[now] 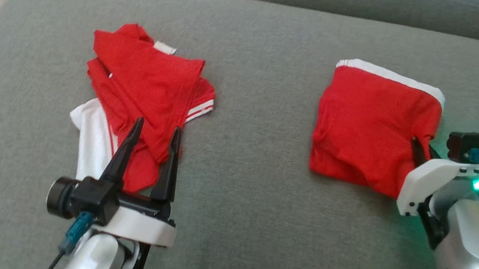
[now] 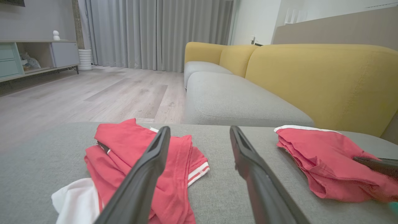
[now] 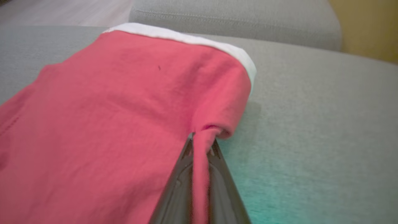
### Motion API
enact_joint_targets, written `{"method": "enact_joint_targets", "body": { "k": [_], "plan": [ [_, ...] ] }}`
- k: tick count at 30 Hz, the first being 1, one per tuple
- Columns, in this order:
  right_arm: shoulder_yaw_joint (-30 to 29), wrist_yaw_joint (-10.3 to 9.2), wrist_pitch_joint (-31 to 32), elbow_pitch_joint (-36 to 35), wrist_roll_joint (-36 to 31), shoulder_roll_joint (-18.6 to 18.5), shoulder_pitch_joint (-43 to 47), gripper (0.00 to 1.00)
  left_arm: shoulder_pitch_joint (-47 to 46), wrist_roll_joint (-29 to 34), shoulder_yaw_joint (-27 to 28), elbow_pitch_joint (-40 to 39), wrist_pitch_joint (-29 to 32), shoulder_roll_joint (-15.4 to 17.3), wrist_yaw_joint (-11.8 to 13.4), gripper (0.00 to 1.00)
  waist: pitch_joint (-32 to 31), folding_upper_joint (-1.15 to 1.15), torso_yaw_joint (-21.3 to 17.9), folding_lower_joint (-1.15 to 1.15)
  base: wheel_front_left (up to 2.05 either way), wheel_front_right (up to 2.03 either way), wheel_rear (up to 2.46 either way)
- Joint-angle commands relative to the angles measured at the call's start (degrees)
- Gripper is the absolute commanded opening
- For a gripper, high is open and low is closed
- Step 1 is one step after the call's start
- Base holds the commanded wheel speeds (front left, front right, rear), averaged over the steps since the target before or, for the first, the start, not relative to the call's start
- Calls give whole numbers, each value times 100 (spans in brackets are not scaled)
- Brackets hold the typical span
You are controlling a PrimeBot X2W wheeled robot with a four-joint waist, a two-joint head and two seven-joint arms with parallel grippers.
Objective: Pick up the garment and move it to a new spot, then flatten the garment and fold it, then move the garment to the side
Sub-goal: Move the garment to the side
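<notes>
Right gripper [image 3: 202, 140] clamped on right edge of folded red garment [image 1: 369, 125]; cloth spread leftward from it. Left gripper [image 1: 158, 126] apart, farther off.

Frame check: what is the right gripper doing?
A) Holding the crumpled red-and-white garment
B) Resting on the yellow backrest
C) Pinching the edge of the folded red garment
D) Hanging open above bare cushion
C: in the right wrist view, the right gripper is shut on a pinch of red cloth at the near edge of the folded red garment.
</notes>
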Motion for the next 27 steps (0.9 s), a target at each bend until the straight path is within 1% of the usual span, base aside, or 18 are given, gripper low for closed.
{"method": "enact_joint_targets", "body": {
  "k": [1,3,6,8,12,15,19,21,24,27],
  "plan": [
    [248,-4,-93,-125,-23,-133,-170,0,-26,-35,207,-166,-25,20,20,100,-131,0,-129,0,0,0,0],
    [559,-4,-86,-109,-30,-340,-165,0,11,-33,230,-191,-25,20,29,100,-181,0,-193,0,0,0,0],
    [1093,-4,-40,-112,-86,-830,-140,0,41,-28,264,-228,-25,20,32,100,-193,0,-269,0,0,0,0],
    [1403,-4,23,-116,3,-1181,-121,0,40,-20,274,-249,-25,20,26,100,-165,0,-302,0,0,0,0],
    [2090,-4,161,-197,62,-2069,-131,0,10,-11,285,-317,-25,20,16,100,-5,0,-337,0,0,0,0],
    [2417,-4,261,-201,150,-2746,-170,0,-58,-12,280,-350,-25,20,-9,100,168,0,-313,0,0,0,0],
    [2564,-4,401,-179,238,-3443,-310,0,-181,-22,266,-387,-25,20,-33,100,434,0,-248,0,0,0,0],
    [2525,-4,426,-154,198,-3714,-421,0,-244,-27,262,-404,-25,20,-39,100,559,0,-214,0,0,0,0],
    [2392,-4,441,-112,148,-3915,-572,0,-346,-43,255,-432,-25,20,-50,100,739,0,-158,0,0,0,0],
    [2280,-4,467,-75,18,-3990,-659,0,-439,-66,223,-432,-25,20,-59,100,849,0,-102,0,0,0,0]
  ]
}}
